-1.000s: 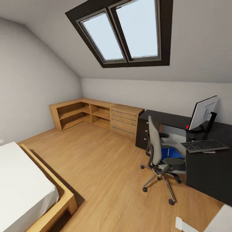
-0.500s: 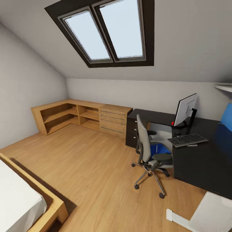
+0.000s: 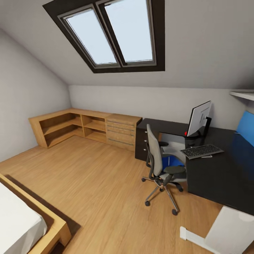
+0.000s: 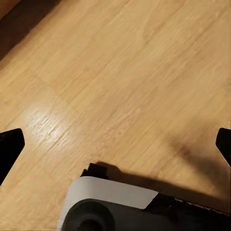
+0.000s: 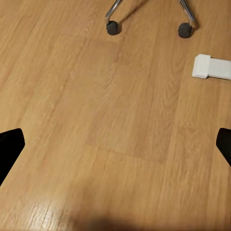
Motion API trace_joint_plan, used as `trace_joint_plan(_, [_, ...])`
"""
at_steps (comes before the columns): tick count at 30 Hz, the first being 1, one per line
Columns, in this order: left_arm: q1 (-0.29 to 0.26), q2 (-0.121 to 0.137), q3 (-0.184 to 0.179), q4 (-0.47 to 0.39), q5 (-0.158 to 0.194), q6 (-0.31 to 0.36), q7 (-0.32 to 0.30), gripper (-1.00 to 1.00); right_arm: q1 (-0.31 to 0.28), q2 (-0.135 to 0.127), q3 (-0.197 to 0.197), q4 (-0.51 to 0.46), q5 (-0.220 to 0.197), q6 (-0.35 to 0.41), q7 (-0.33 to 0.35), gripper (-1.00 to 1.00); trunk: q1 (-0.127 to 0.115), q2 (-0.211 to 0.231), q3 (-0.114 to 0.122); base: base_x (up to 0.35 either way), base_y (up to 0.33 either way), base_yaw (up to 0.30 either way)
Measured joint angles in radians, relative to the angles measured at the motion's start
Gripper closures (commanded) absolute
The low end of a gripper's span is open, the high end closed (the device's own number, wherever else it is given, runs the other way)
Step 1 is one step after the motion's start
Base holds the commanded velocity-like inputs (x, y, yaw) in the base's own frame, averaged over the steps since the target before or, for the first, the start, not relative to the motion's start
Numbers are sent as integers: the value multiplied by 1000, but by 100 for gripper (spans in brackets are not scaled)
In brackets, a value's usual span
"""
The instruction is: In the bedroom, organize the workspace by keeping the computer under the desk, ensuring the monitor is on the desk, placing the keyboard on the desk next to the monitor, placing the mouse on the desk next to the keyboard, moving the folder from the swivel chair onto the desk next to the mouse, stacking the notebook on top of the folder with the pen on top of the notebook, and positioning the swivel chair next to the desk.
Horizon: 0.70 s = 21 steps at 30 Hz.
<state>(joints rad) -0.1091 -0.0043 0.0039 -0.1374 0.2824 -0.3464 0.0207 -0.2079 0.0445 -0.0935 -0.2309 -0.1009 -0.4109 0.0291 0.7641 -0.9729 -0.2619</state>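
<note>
**Approach to the workspace, nothing grasped yet**

While the robot stands out on the wood floor [image 3: 98, 183], the dark tabletop [image 3: 218, 176] sits well apart, off to the right in the head view. Monitor [image 3: 199, 118] is upright on the tabletop, keyboard [image 3: 201, 151] lies just in front of it, a thin object beside the keyboard may be the pen, too small to tell. Small red thing at the monitor base could be the mouse. Swivel chair [image 3: 157, 158] stands at the tabletop edge, something blue on or behind its seat, likely the folder [image 3: 173, 162].

Left tool [image 4: 115, 144] is spread wide over bare floor, carrying nothing. Right tool [image 5: 115, 144] likewise spread wide and unloaded; chair casters [image 5: 112, 28] show ahead of it.

Step judged: travel toward the chair. Next move calls for closing in on the seat and lining a tool up on the folder.
</note>
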Motion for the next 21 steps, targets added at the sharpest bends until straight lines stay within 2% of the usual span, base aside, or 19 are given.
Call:
trace_joint_plan(3, [0, 0, 0, -31, -2, 104, 2, -100, 0, 1, 0, 2, 0, 0, 0, -100, 12, -21, -9, 0, 0, -41])
trace_joint_plan(7, [0, 0, -1, -40, -3, 132, 3, -100, 0, 0, 0, 3, 0, -1, 0, -100, 27, -49, -22, 0, 0, -174])
trace_joint_plan(11, [0, 0, 4, -43, 0, 70, 5, -100, 0, 0, 0, 2, 1, -6, 0, -100, 42, -77, -35, 0, 0, -253])
trace_joint_plan(13, [0, -1, 11, -42, 2, -10, 18, -100, 0, -1, 1, 2, 1, -11, 0, -100, 50, -91, -41, 0, 0, -282])
trace_joint_plan(21, [-1, -1, 13, -42, 2, -39, 50, -100, 0, -1, 2, 3, 1, -6, 0, -100, 81, -147, -74, 0, 0, -204])
